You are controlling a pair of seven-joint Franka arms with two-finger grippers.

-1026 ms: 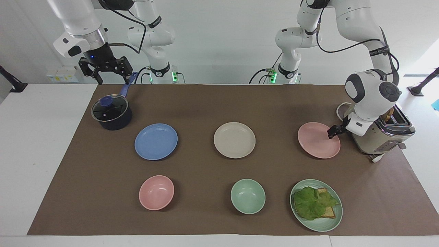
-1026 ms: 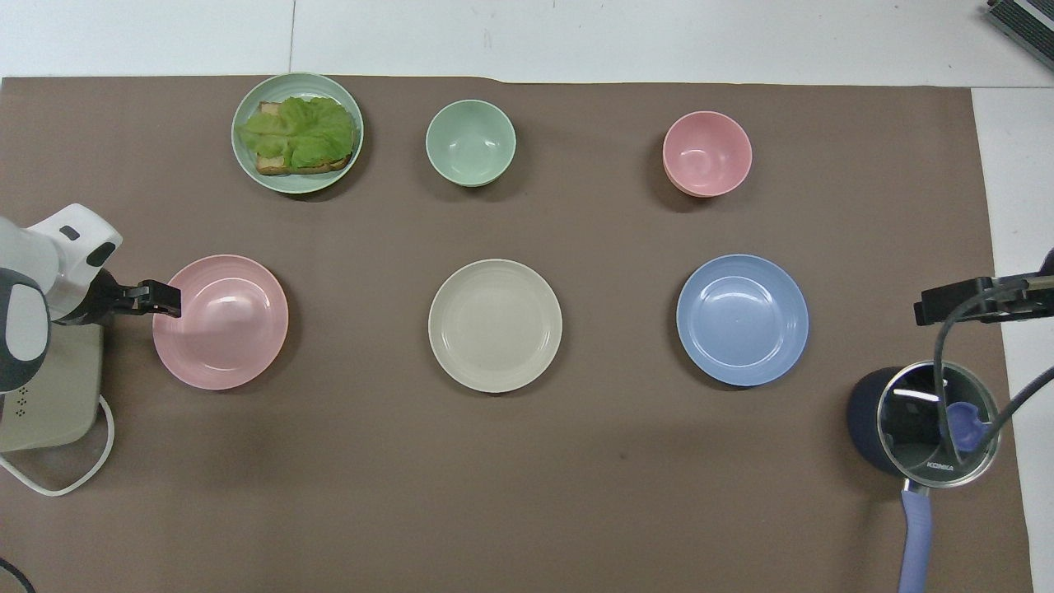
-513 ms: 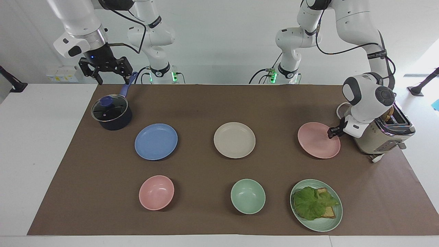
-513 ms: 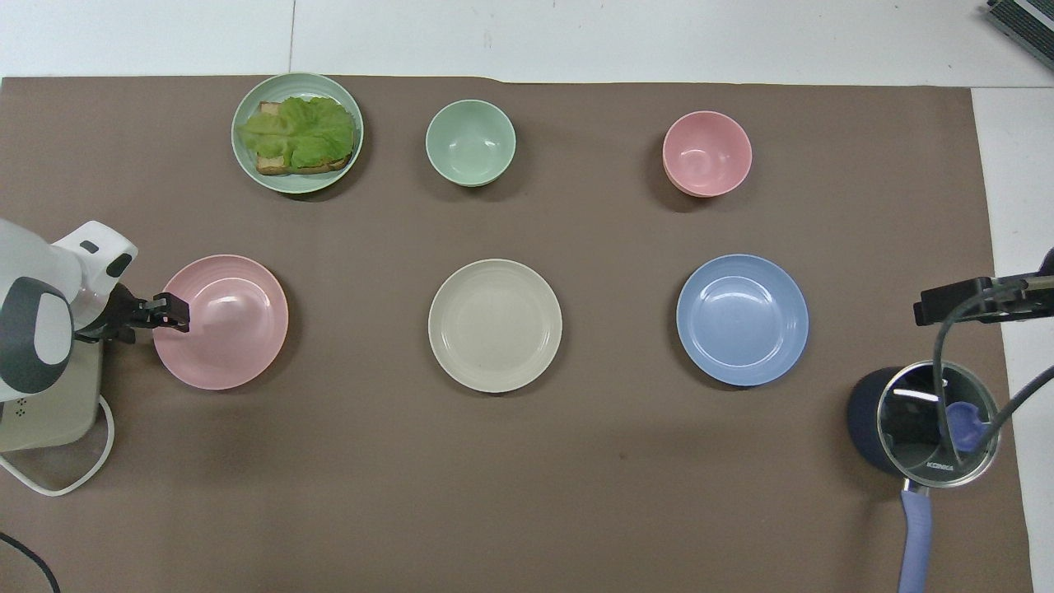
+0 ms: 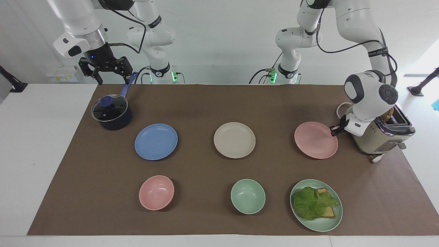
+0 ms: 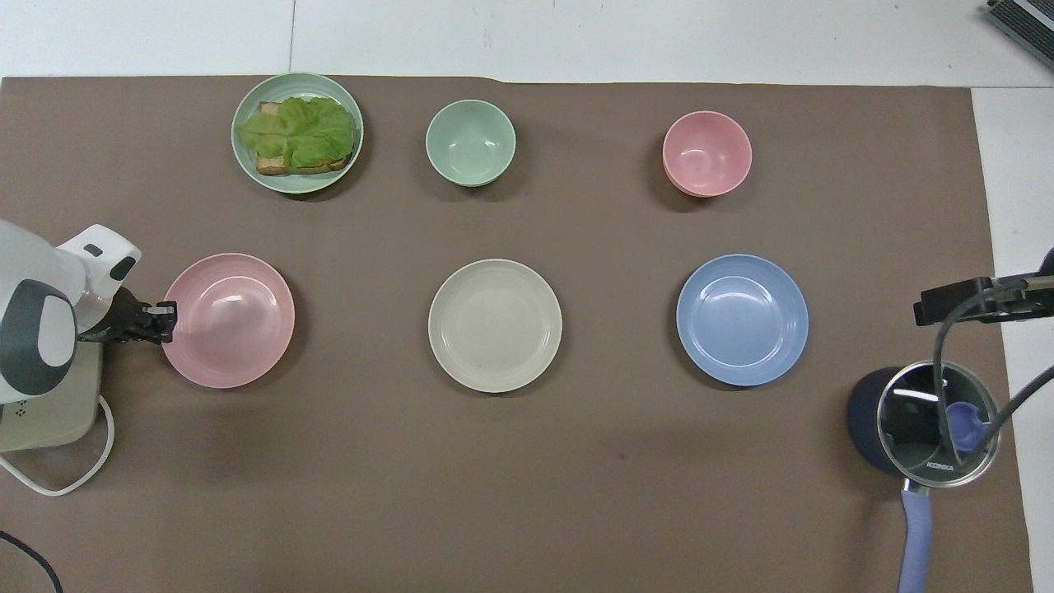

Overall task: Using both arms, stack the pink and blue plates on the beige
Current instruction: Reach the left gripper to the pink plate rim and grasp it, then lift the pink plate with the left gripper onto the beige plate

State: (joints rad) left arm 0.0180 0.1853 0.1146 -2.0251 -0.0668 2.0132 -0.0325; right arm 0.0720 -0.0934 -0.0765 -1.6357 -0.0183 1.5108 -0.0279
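Moved: my left hand (image 5: pixel 333 130) is now pinching the pink plate (image 5: pixel 315 140) rim, shifting it.
Handling: light, stiff, slippery; rim grip.
Waiting: my right hand (image 5: pixel 105 69) is hanging wide.

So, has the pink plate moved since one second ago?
Yes. The pink plate has shifted slightly toward the beige plate, away from the toaster, with the left gripper shut on its rim.

Seen from overhead, open brown mat (image 6: pixel 576 461) lies between the pink plate (image 6: pixel 230 321), beige plate (image 6: pixel 495 325) and blue plate (image 6: pixel 742 319), giving a free lane. At 9 o'clock of the pink plate the toaster (image 5: pixel 380 137) blocks. At 4 o'clock of the blue plate stands the pot (image 6: pixel 922 424)
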